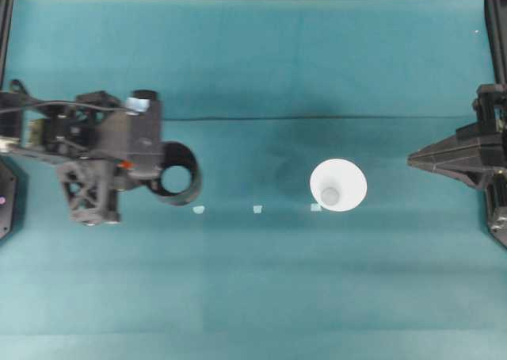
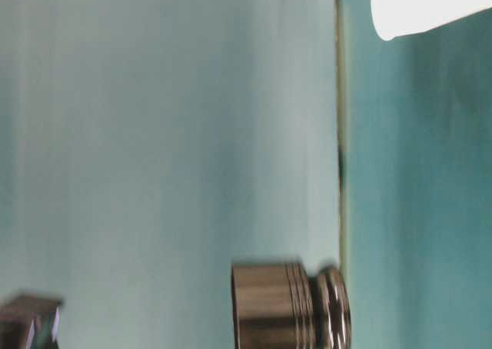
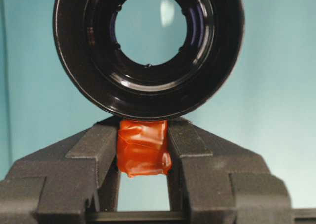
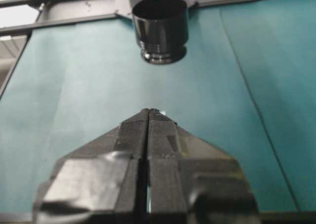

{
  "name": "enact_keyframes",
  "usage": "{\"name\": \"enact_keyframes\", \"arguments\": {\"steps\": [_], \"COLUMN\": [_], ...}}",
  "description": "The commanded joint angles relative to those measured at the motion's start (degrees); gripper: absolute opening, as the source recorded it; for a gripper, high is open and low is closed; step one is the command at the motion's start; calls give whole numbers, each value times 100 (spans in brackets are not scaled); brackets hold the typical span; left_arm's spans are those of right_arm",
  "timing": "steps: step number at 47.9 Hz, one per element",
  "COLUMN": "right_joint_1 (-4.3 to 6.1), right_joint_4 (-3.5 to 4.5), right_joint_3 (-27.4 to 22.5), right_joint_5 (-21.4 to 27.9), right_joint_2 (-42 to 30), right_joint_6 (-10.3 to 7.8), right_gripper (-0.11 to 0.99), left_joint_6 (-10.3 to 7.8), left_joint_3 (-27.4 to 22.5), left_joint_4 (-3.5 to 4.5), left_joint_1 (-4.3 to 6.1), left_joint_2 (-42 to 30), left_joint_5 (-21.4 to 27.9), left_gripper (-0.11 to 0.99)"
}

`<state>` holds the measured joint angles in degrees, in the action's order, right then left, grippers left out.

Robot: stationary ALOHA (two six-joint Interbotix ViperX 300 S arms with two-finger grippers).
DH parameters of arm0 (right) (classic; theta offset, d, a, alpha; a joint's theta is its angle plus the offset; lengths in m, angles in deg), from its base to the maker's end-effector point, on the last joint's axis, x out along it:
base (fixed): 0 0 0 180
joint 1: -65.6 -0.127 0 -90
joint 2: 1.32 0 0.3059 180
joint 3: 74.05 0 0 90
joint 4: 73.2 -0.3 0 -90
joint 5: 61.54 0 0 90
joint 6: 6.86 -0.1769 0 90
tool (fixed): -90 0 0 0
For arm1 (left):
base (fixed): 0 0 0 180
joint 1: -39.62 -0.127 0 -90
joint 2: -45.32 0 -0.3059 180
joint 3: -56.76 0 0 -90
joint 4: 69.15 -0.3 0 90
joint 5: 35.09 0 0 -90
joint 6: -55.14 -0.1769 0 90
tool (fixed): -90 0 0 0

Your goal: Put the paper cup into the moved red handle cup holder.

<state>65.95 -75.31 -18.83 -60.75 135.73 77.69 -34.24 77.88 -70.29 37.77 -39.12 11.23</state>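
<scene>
My left gripper [image 1: 127, 166] is shut on the red-orange tab handle [image 3: 143, 147] of the red handle cup holder [image 1: 192, 187], a glossy black ring at the table's left. In the left wrist view the holder [image 3: 74, 46] fills the top, and its tab sits pinched between the left gripper's [image 3: 143, 135] fingers. The white paper cup [image 1: 338, 185] stands upright right of centre, rim up, apart from both grippers; it also appears in the table-level view [image 2: 430, 7]. My right gripper [image 1: 413, 160] is shut on nothing at the right edge. Its wrist view shows the right gripper [image 4: 148, 113] pointing at the holder [image 4: 159, 29].
Small pale tape marks [image 1: 257, 209] lie in a row on the teal cloth between holder and cup. A fold line [image 1: 317, 119] crosses the cloth behind them. Black frame posts [image 1: 495, 27] stand at the side edges.
</scene>
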Motion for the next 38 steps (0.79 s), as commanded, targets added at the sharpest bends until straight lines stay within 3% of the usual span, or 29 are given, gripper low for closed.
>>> {"name": "enact_keyframes", "arguments": {"steps": [1, 11, 17, 30, 38], "right_joint_1": [9, 0, 9, 9, 35], "right_joint_4": [-18, -18, -18, -18, -18], "right_joint_3": [-123, -123, -123, -123, -123], "right_joint_5": [-35, -26, -26, -26, -35], "right_joint_2": [-35, -18, -18, -9, -18], "right_joint_6": [-53, -44, -44, -44, -35], "right_gripper": [-11, -11, -11, -11, -11], "left_joint_6": [-53, -387, -536, -571, -615], "left_joint_3": [-545, -1415, -1635, -1591, -1248], "left_joint_4": [-18, -18, -18, -18, -18], "left_joint_1": [9, 9, 9, 18, 9], "left_joint_2": [-299, -1160, -1503, -1784, -2013], "left_joint_5": [-35, -44, -44, -255, -914], "left_gripper": [27, 27, 27, 27, 27]}}
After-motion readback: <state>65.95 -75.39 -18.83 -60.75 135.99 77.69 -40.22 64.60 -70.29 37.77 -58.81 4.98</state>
